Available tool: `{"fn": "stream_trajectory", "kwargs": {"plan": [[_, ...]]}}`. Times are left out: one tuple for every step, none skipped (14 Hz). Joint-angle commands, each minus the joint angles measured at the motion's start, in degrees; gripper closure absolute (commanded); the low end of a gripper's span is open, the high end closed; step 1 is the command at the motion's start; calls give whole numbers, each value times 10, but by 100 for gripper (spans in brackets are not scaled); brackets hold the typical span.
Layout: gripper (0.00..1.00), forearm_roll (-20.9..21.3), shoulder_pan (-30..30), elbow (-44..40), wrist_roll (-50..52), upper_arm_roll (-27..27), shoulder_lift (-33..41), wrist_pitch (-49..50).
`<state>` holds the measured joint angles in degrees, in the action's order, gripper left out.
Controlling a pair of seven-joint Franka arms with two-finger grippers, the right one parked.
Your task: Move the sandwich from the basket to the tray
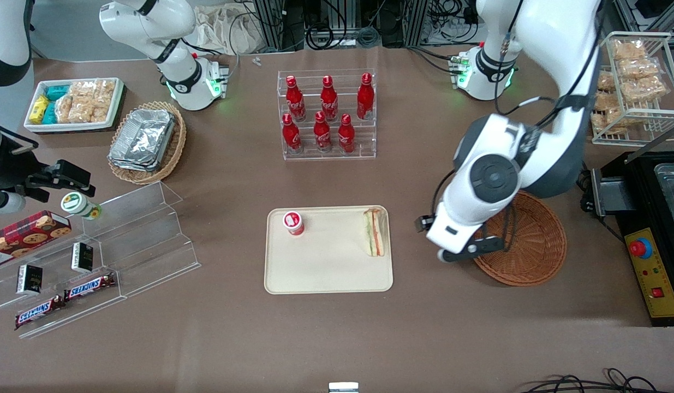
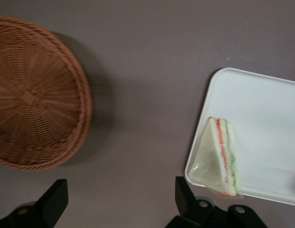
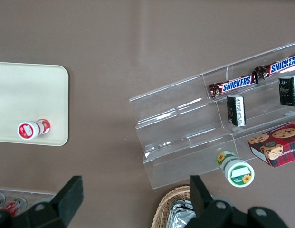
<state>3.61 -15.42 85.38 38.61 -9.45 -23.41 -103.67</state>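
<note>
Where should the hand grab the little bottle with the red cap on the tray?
Probably by its round sides just under the cap, coming straight down from above. The little bottle stands upright on the tray, apart from the sandwich. The open hand hangs empty between basket and tray.

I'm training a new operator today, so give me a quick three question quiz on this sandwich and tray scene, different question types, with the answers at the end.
1. True or false: the sandwich lies in the basket.
2. Multiple choice: what else stands on the tray? A) a red bottle B) a small red and white cup C) a Snickers bar
3. Short answer: where is the gripper, and are its fingers open or shut?

Key
1. False. It lies on the tray, at the edge toward the basket.
2. B
3. Above the table between tray and basket, at the basket's rim; open, holding nothing.
</note>
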Motion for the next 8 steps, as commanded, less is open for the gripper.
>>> {"fn": "stream_trajectory", "kwargs": {"plan": [[0, -10, 37, 88, -28, -3, 97, 0], [0, -11, 60, 106, -57, -3, 120, 7], [0, -11, 79, 118, -84, -4, 137, 15], [0, -11, 89, 123, -99, -3, 151, 25], [0, -11, 107, 123, -101, -3, 158, 30], [0, -10, 122, 123, -105, -3, 166, 34], [0, -10, 133, 123, -114, -3, 173, 41], [0, -10, 146, 123, -130, -2, 176, 49]]}}
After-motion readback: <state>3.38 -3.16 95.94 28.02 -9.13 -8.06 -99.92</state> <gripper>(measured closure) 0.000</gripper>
